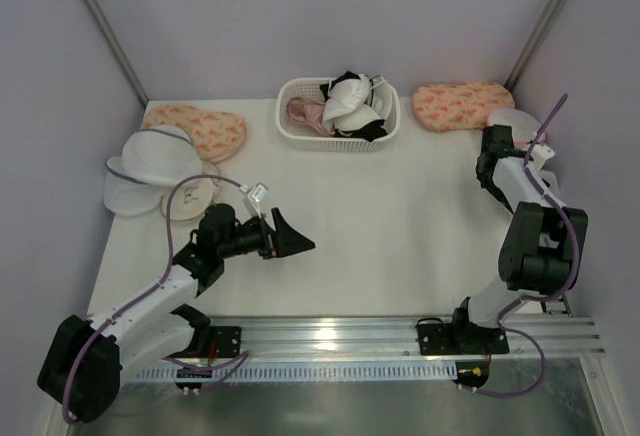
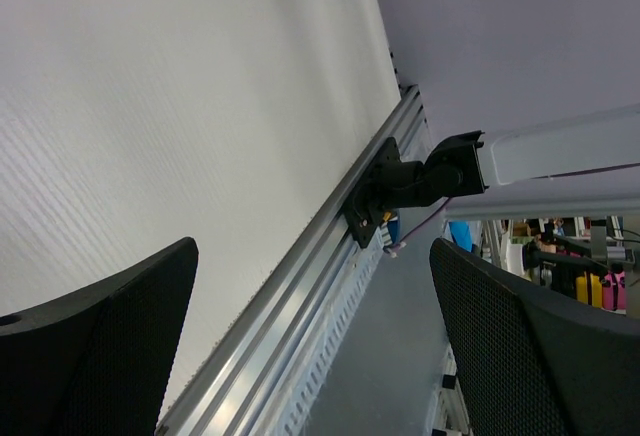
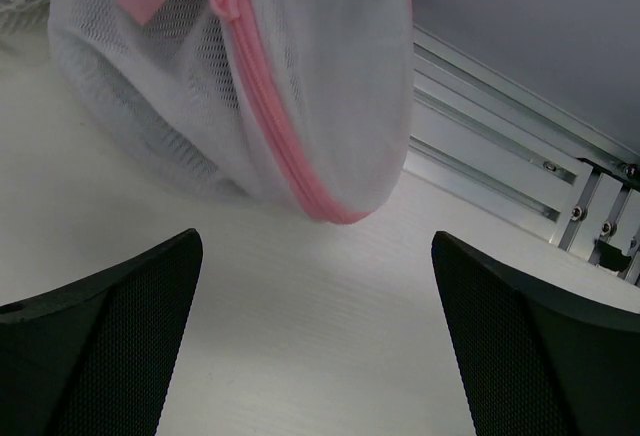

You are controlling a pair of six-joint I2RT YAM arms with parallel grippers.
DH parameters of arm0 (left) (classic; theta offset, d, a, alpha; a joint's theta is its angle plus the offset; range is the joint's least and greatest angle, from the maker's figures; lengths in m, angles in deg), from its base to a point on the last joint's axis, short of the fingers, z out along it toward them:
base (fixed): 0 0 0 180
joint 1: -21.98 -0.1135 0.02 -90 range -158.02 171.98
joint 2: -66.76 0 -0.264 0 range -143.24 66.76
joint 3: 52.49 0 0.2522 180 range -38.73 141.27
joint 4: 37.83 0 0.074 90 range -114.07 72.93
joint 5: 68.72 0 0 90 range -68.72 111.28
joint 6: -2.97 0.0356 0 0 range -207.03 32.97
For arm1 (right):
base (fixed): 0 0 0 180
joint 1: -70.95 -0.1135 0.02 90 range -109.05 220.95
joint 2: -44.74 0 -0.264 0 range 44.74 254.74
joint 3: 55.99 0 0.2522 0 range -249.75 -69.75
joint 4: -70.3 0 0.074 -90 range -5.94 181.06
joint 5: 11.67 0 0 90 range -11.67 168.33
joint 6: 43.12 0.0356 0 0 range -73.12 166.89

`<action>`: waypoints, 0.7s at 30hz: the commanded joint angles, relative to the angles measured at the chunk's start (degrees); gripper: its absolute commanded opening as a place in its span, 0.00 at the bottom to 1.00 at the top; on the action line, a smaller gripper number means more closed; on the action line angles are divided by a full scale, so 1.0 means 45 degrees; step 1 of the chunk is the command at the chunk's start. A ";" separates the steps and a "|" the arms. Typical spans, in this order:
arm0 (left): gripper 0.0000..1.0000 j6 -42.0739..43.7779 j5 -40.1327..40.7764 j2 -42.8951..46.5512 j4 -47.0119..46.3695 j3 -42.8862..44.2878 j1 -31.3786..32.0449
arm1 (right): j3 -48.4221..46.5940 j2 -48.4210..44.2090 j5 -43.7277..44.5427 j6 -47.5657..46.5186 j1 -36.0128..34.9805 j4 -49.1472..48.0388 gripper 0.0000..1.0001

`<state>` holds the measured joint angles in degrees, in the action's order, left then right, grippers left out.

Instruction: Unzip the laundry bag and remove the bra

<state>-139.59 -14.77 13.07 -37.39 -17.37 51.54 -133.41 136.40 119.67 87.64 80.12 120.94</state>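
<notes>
White laundry bag (image 3: 340, 66) bears a pink zipper (image 3: 272, 106).

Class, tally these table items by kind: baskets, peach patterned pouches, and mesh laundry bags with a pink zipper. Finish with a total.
White basket: 1
Peach patterned pouches: 2
Pink-zipped laundry bag: 1
Total: 4
</notes>
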 commanded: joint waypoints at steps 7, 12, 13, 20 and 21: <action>0.99 0.0057 0.0102 0.0115 0.0753 0.0896 0.0032 | -0.1340 0.1443 0.0483 0.0241 0.1027 -0.0814 0.97; 0.99 0.0175 0.0219 0.0310 0.1046 0.0994 0.0052 | -0.1870 0.2444 -0.0436 0.0046 0.1283 -0.1085 0.28; 1.00 0.0214 0.0219 0.0368 0.1162 0.0994 0.0052 | -0.1792 0.2444 -0.0553 -0.0051 0.1283 -0.1222 0.18; 1.00 0.0097 0.0394 0.1032 0.1125 0.0624 0.0052 | -0.0002 0.0457 -0.0731 -0.0813 0.0506 -0.1653 0.04; 0.99 0.0039 0.0569 0.1110 0.1105 0.0546 0.0033 | 0.0470 -0.0727 -0.0595 -0.1027 0.0192 -0.1769 0.04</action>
<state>-139.30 -13.18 16.26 -31.93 -15.18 51.54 -135.77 143.53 116.46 84.73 84.44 114.52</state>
